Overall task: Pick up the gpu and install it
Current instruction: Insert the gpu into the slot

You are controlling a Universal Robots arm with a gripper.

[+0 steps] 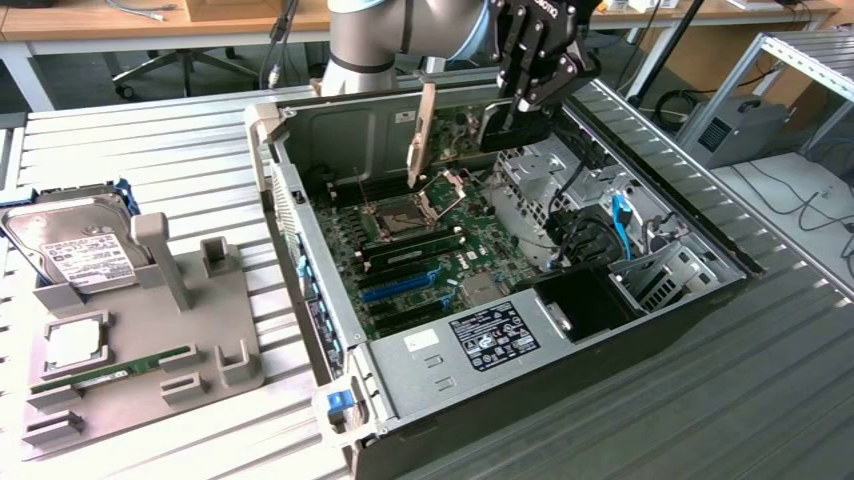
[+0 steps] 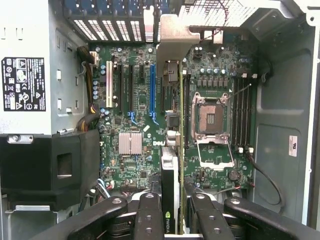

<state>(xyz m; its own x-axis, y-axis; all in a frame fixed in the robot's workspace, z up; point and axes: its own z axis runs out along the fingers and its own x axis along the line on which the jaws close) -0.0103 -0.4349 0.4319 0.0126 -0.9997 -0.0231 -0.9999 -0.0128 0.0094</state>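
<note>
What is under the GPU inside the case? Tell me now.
The motherboard, with its blue slot and open CPU socket on either side of the GPU. The strip directly beneath the card is covered.

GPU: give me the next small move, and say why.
Probably lower it straight down, slowly. The tool grips the gpu upright above the motherboard, not yet seated, with its silver bracket toward the case's rear grille and the blue slot close beside its edge.
</note>
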